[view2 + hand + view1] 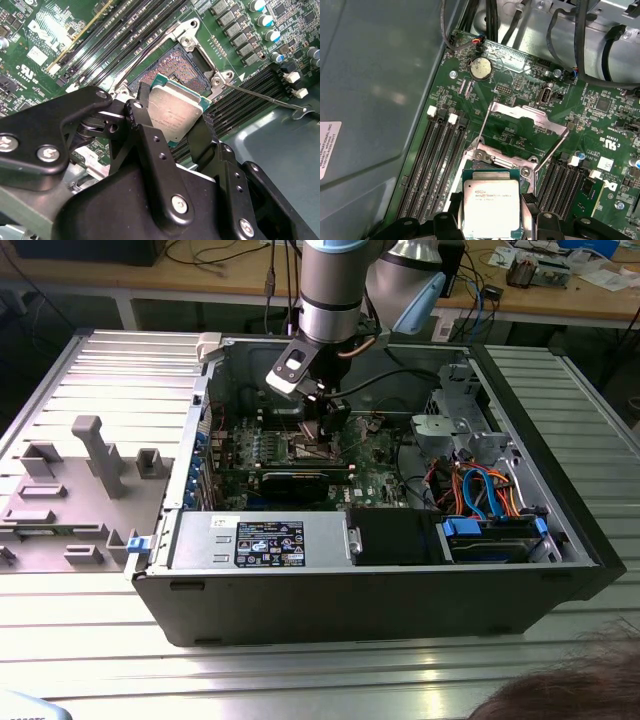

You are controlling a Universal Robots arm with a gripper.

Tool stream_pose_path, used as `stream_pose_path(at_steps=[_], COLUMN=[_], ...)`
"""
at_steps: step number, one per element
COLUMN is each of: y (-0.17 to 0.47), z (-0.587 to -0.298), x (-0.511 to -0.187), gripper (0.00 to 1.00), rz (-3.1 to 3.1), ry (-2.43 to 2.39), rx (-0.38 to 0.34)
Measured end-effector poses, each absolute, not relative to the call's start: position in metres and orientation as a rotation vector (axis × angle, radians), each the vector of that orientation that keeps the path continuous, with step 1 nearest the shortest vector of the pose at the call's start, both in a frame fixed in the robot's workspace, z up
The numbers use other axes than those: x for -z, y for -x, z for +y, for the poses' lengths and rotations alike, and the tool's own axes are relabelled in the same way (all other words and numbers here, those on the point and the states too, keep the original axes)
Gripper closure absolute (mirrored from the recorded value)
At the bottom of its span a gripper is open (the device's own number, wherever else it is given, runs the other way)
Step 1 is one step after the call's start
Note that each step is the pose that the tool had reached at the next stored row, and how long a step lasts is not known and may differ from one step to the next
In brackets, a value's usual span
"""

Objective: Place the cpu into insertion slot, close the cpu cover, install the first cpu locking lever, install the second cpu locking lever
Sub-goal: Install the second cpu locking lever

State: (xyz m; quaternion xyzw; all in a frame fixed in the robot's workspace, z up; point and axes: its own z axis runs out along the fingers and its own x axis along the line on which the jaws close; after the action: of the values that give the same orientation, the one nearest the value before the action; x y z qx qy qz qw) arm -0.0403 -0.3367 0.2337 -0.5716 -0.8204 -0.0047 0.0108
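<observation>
Second wrist view shows the tool (172, 121) holding the cpu (176, 110) by two edges, just over the open insertion slot (181, 70); in the first wrist view the cpu cover (526, 114) stands lifted open.

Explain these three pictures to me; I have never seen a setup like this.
One picture looks from outside at a robot arm reaching down into an open computer case on a metal table. The other two come from cameras near the arm's wrist, looking at the green circuit board. There the gripper's black fingers pinch the cpu, a small silver square chip. It hangs over the insertion slot, whose cpu cover stands raised.
</observation>
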Motion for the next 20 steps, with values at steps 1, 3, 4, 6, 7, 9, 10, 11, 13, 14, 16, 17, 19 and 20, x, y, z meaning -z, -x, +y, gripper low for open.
stream_pose_path(at_steps=[1, 3, 4, 6, 7, 9, 10, 11, 13, 14, 16, 17, 19, 20], y=[0.0403, 0.0403, 0.0404, 0.0404, 0.0404, 0.0403, 0.0404, 0.0404, 0.0403, 0.0404, 0.0403, 0.0404, 0.0404, 0.0404], z=[-0.3367, -0.3367, -0.3367, -0.3367, -0.3367, -0.3367, -0.3367, -0.3367, -0.3367, -0.3367, -0.3367, -0.3367, -0.3367, -0.3367], x=[-0.2337, -0.2337, -0.2337, -0.2337, -0.2337, -0.2337, -0.2337, -0.2337, -0.2337, -0.2337, -0.2337, -0.2337, -0.2337, -0.2337], gripper=[0.45, 0.45, 0.45, 0.45, 0.45, 0.45, 0.45, 0.45, 0.45, 0.45, 0.45, 0.45, 0.45, 0.45], rz=[-2.560, -2.559, -2.558, -2.557, -2.557, -2.556, -2.556, -2.555, -2.555, -2.554, -2.553, -2.553, -2.552, -2.552], ry=[1.784, 1.786, 1.786, 1.787, 1.788, 1.789, 1.790, 1.790, 1.791, 1.792, 1.793, 1.794, 1.795, 1.795], rx=[0.015, 0.015, 0.015, 0.015, 0.015, 0.015, 0.015, 0.015, 0.015, 0.015, 0.015, 0.015, 0.015, 0.015])
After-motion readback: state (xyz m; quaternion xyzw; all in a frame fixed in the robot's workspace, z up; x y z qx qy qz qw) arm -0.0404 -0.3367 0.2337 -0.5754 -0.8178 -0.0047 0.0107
